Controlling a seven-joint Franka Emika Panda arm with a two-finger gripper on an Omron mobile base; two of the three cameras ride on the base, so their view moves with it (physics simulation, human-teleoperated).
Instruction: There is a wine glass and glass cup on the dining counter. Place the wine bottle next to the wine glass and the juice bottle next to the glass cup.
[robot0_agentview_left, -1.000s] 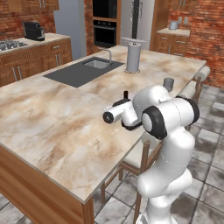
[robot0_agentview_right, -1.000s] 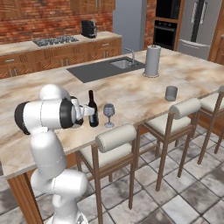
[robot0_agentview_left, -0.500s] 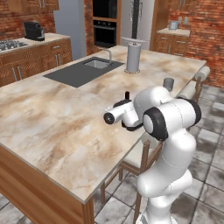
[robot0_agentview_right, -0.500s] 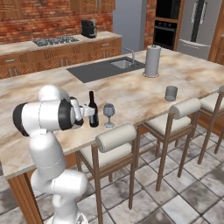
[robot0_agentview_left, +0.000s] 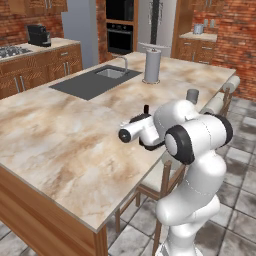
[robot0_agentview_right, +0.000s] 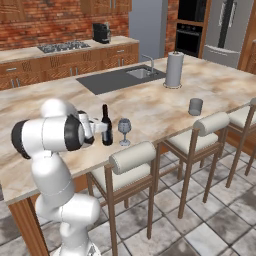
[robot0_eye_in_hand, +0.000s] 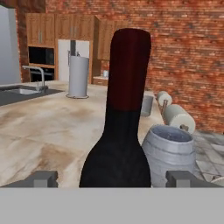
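Standing upright on the dining counter (robot0_agentview_right: 45, 107) near its stool-side edge: the wine bottle (robot0_agentview_right: 106, 126), dark, red-capped, with the wine glass (robot0_agentview_right: 124, 128) just beside it along that edge.

- Gripper (robot0_eye_in_hand: 118, 178) — jaws spread wide, one finger tip at each side of the bottle's body with a gap on both sides; nothing pinched. In the right base view the hand sits level with the bottle's middle.
- Glass cup (robot0_agentview_right: 195, 106) — further along the same edge, well apart from the wine glass, close to the stools.
- Paper-towel roll (robot0_agentview_right: 174, 69) — inward, near the sink (robot0_agentview_right: 116, 79).
- Open room — a broad bare stretch of stone between bottle, sink and cup; free edge between wine glass and cup.
- Stools (robot0_agentview_right: 131, 162) — backs line the near edge, just below the counter lip.
- Hidden or unclear — in the left base view the arm covers the bottle except for its neck tip; the bottle's label and base are cut off in the hand view; the wine glass shows there just right of the bottle, its bowl only partly covered.
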